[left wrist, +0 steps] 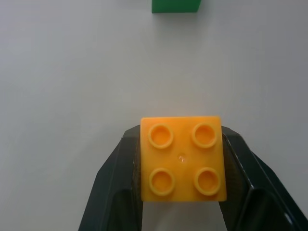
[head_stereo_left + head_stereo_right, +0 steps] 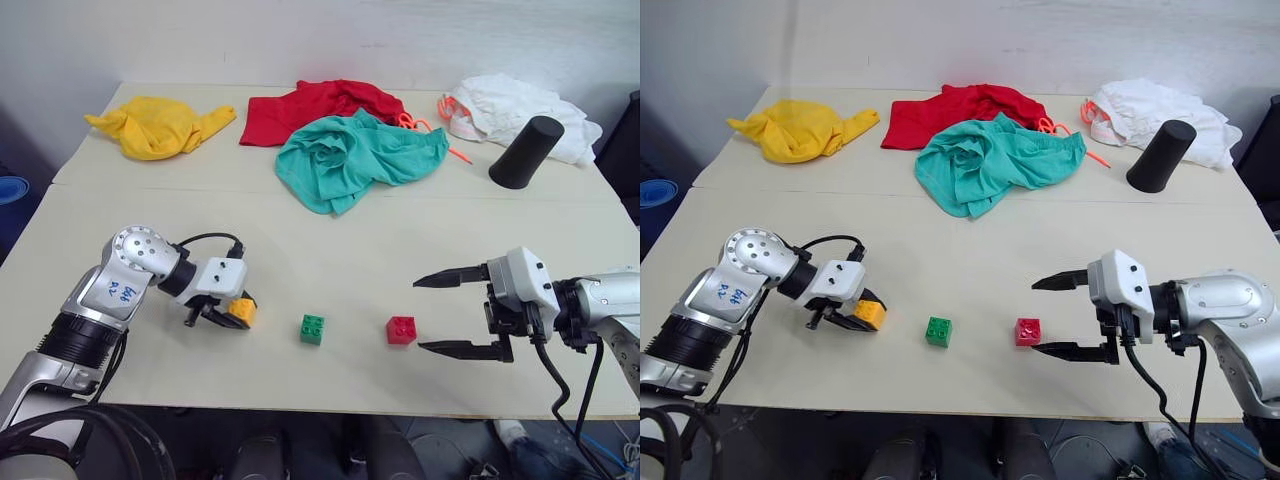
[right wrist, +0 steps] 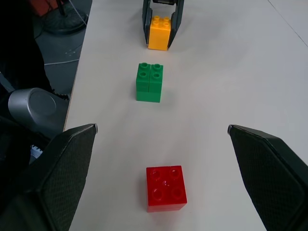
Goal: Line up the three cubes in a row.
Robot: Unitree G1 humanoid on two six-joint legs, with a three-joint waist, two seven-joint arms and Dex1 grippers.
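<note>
A: Orange-yellow cube (image 1: 183,159), studded plastic, one item. Location: clamped between the two black fingers (image 1: 113,192) of the left gripper (image 2: 222,315), studs facing the wrist camera, sitting low at the table (image 2: 330,250) surface.

B: Why held there?

A: Judged: it is being brought into line. Straight ahead of those fingertips lies the green cube (image 2: 312,329), near but apart, and beyond that the red cube (image 2: 401,330). From the right wrist all three fall roughly along one line.

B: Green cube, entry?

A: One item, free on the table, between the two grippers, closer to the left one. Nothing touches it.

B: Red cube?

A: One item, free on the table, just ahead of the right gripper (image 2: 450,313), lying roughly between the lines of its spread fingers but short of the tips. No contact.

B: Right gripper state?

A: Jaws spread wide, empty, pointing toward the red cube. Judged: poised to straighten it or nudge it, or simply standing by.

B: Left gripper state?

A: Closed tight on the orange-yellow cube, gripping its two side faces.

B: Remaining work?

A: Judged: release the orange-yellow cube in line; the gaps look roughly even already.
</note>
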